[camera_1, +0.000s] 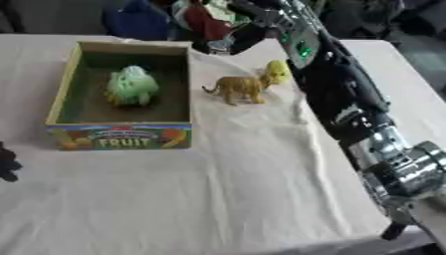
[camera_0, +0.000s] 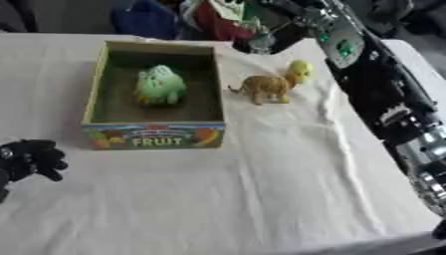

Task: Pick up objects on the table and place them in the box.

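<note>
- Left eye view: fingers of the left hand (camera_0: 31, 158) are spread apart, holding nothing, at the lower left edge above the counter (camera_0: 261, 199).
- The right arm (camera_0: 383, 99) reaches from the lower right up to the far edge; its hand is hidden among clutter there, so whether its fingers are apart cannot be told.
- The box (camera_0: 155, 135) stands left of centre with a green toy (camera_0: 160, 85) inside.
- The lion (camera_0: 272, 84) stands just right of the box, apart from it, long axis across the view, head to the right.
- Right eye view: the right arm passes just beside the lion, so that hand is judged nearer; the left hand (camera_1: 7, 164) lies well apart.
- The box front reads "FRUIT".
</note>
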`<action>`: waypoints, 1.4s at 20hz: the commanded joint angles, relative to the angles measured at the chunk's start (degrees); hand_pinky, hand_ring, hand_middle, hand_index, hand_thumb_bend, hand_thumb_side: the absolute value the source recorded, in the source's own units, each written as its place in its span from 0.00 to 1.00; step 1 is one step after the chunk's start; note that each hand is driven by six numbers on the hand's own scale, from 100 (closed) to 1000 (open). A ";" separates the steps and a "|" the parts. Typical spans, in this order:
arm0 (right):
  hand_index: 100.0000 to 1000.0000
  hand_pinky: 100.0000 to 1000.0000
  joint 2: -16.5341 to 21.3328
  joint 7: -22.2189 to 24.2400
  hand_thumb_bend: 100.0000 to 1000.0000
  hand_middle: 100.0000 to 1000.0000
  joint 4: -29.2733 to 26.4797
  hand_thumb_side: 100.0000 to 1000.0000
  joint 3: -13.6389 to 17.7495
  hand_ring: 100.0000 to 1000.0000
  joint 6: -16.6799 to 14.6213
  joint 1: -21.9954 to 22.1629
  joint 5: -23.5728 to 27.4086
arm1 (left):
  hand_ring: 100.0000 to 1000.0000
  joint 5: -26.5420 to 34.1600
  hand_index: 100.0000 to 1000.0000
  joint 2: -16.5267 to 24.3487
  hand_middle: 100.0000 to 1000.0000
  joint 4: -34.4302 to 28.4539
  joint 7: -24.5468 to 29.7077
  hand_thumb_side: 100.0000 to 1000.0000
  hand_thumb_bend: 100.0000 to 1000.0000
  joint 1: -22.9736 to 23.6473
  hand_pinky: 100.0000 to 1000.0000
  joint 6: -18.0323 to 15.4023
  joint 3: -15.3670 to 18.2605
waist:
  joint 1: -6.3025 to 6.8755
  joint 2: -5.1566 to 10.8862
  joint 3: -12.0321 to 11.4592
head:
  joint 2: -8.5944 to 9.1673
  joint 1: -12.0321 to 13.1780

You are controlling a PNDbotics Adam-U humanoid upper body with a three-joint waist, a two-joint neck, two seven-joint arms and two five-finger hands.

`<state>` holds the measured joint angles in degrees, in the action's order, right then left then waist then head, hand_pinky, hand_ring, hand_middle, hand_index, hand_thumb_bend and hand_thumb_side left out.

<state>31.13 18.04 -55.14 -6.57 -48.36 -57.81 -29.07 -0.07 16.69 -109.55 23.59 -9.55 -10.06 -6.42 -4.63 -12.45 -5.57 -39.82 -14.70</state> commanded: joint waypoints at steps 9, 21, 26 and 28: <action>0.90 0.68 4.45 7.74 0.24 0.82 7.40 0.82 4.98 0.77 -3.59 1.69 -2.32 | 0.62 -0.64 0.80 1.06 0.62 -1.16 -0.63 0.95 0.29 0.00 0.54 -0.29 0.77 | 1.14 0.41 0.37 | 1.35 0.48; 0.89 0.69 3.54 3.37 0.23 0.81 12.87 0.91 6.29 0.78 -3.61 3.53 -12.13 | 0.62 -0.85 0.80 0.90 0.62 -1.12 -0.58 0.96 0.29 0.15 0.54 -0.34 0.65 | 1.49 0.28 0.23 | 1.61 0.73; 0.89 0.69 2.46 1.06 0.24 0.82 15.03 0.93 6.65 0.78 -3.61 3.18 -17.14 | 0.63 -0.99 0.80 0.81 0.62 -1.10 -0.52 0.96 0.29 0.27 0.54 -0.43 0.57 | 1.68 0.28 0.16 | 1.50 0.66; 0.89 0.69 1.93 0.20 0.24 0.82 15.80 0.93 6.71 0.78 -3.61 2.81 -18.88 | 0.63 -1.01 0.80 0.78 0.62 -1.08 -0.50 0.96 0.29 0.28 0.54 -0.45 0.53 | 1.75 0.28 0.10 | 1.47 0.57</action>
<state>32.00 16.70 -39.37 -0.37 -49.70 -53.58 -46.68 -0.91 16.68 -109.58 23.14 -9.06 -10.34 -6.11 -3.05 -13.05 -5.45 -38.71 -14.05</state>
